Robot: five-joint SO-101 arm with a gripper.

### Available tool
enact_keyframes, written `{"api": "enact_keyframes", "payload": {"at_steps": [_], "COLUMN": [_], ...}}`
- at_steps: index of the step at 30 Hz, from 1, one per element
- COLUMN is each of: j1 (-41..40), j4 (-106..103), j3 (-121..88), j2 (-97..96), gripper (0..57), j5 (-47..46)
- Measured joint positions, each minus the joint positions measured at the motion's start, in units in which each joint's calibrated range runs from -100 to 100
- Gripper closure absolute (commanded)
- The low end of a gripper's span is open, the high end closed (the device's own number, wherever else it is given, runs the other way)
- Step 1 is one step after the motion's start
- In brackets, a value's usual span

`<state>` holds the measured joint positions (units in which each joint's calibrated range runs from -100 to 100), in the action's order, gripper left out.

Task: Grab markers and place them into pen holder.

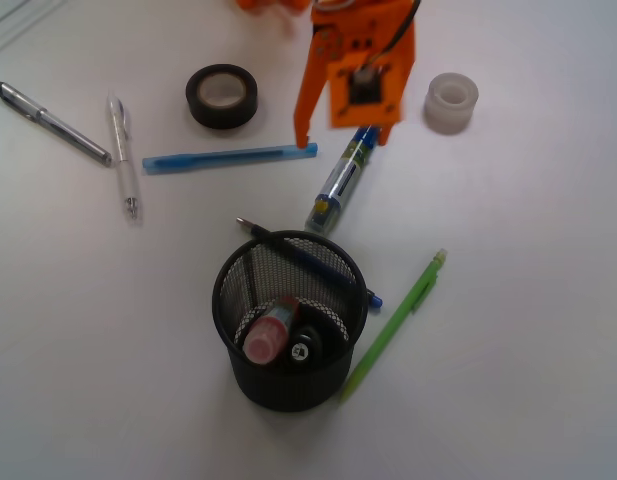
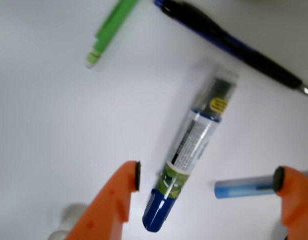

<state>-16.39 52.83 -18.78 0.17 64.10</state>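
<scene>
The orange gripper [image 1: 350,137] hangs at the upper middle of the front view with its fingers spread wide, one tip just beside the blue-capped marker [image 1: 340,180] on the table and the other near the end of the thin blue pen [image 1: 228,158]. In the wrist view the marker [image 2: 192,146] lies between the two orange fingertips [image 2: 136,176], untouched, its blue cap toward the bottom edge of the frame and bare table on either side of the barrel. Its lower end points down toward the pen holder [image 1: 289,318], which stands at the lower middle of the front view with the red-capped marker [image 1: 267,336] and the black-capped marker [image 1: 304,347] upright inside. A dark pen [image 1: 308,264] lies behind the holder's rim, and the green mechanical pencil [image 1: 393,325] lies just to its right. A black tape roll [image 1: 222,96] sits at upper left of the gripper, a clear tape roll [image 1: 451,102] at upper right. Two more pens [image 1: 52,123] rest at far left.
</scene>
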Motion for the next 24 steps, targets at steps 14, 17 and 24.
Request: {"api": "enact_keyframes", "payload": {"at_steps": [14,17,24], "j1": [-2.81,-2.52,-3.48], "j4": [9.42,9.07,10.97], "j3": [9.79,13.75,21.74], "j2": [-12.02,-15.68,-22.21], "gripper": [27.3,27.3,27.3], "j5": [7.67,7.72,7.72]}}
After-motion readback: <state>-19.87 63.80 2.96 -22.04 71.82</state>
